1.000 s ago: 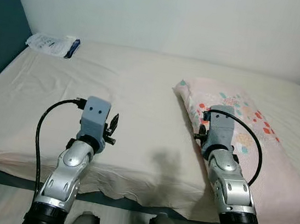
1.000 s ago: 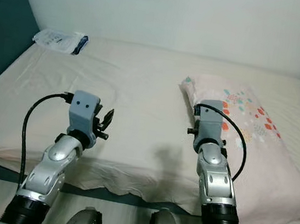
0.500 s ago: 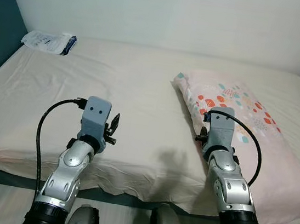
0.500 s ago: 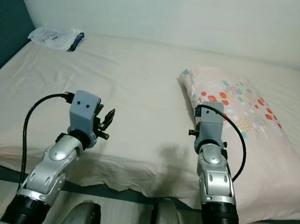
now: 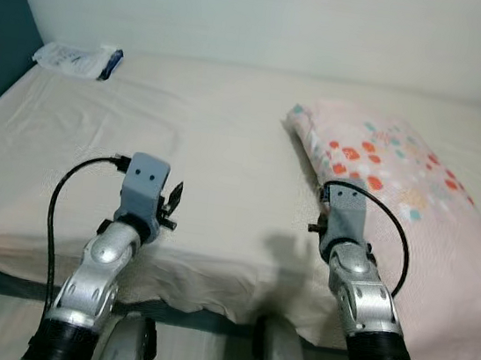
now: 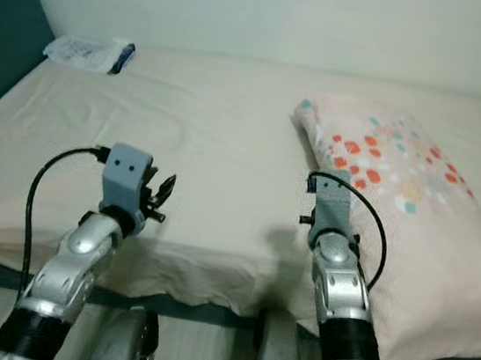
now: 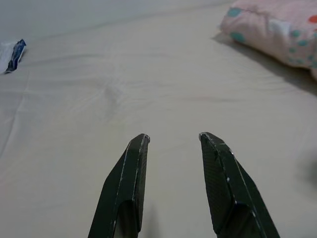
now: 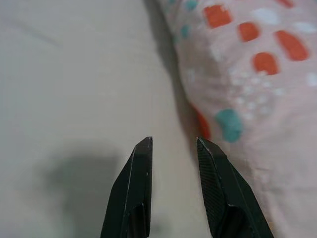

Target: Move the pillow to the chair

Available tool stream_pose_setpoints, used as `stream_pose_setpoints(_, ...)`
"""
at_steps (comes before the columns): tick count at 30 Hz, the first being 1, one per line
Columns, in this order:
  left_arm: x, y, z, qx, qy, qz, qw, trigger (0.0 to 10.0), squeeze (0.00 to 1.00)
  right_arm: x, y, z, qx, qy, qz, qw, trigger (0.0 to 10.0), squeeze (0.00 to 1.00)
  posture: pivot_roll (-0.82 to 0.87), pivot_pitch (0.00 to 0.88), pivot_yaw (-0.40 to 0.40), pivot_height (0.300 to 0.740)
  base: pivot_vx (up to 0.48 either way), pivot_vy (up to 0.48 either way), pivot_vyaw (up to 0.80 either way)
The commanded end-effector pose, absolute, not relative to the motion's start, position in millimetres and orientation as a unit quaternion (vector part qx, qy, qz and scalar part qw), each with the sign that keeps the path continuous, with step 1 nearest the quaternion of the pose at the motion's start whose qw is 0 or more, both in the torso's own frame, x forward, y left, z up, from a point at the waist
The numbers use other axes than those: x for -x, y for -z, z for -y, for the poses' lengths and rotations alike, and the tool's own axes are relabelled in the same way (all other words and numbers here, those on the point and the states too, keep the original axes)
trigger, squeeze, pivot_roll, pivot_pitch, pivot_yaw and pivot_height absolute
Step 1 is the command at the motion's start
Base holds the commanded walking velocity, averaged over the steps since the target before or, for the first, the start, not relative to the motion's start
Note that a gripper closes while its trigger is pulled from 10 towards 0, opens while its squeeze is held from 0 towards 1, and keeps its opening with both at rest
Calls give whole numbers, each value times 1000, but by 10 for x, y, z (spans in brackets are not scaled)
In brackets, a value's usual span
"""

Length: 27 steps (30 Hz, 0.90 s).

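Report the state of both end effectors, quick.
Left end effector: open, holding nothing, over the bed sheet.
Right end effector: open, holding nothing, beside the pillow edge.

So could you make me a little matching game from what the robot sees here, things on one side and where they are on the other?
Things:
1. pillow
2. plastic packet
3. left gripper
4. right gripper

Places:
A. far left corner of the bed
B. over bare sheet, open, apart from the pillow
C. right side of the bed
D. open at the pillow's near edge

Pairs: 1-C, 2-A, 3-B, 4-D
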<state>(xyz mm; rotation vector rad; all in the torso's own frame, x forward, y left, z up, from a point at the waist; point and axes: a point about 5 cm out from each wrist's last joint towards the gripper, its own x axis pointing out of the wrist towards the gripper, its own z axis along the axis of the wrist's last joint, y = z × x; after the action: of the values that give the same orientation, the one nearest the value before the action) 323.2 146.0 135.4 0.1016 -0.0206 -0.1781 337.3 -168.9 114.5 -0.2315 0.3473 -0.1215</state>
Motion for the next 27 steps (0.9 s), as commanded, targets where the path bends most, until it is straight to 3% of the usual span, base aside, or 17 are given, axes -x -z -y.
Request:
stream_pose_setpoints(1,-3243,-1303,-1500,-61,84,3,995,10000,0,-3370,-1106,1675,126,57,-186,973,10000,0,-45,139,-1,596,0,0,0)
stream_pose_setpoints(8,-3163,-1171,-1406,-60,98,-4,993,10000,0,-3303,-898,1872,174,80,-213,958,10000,0,-71,135,-3,596,0,0,0)
stream_pose_setpoints(16,-3081,-1074,-1268,-44,105,-9,993,10000,0,-3229,-829,1958,138,69,-199,968,10000,0,-80,127,-17,596,0,0,0)
stream_pose_setpoints(22,-3047,-1092,-1244,-31,90,32,995,10000,0,-3183,-978,1985,141,81,-61,985,10000,0,-91,77,-23,596,0,0,0)
stream_pose_setpoints(27,-3039,-1074,-1236,-27,90,35,995,10000,0,-3153,-932,1954,136,76,-39,987,10000,0,-78,62,-27,596,0,0,0)
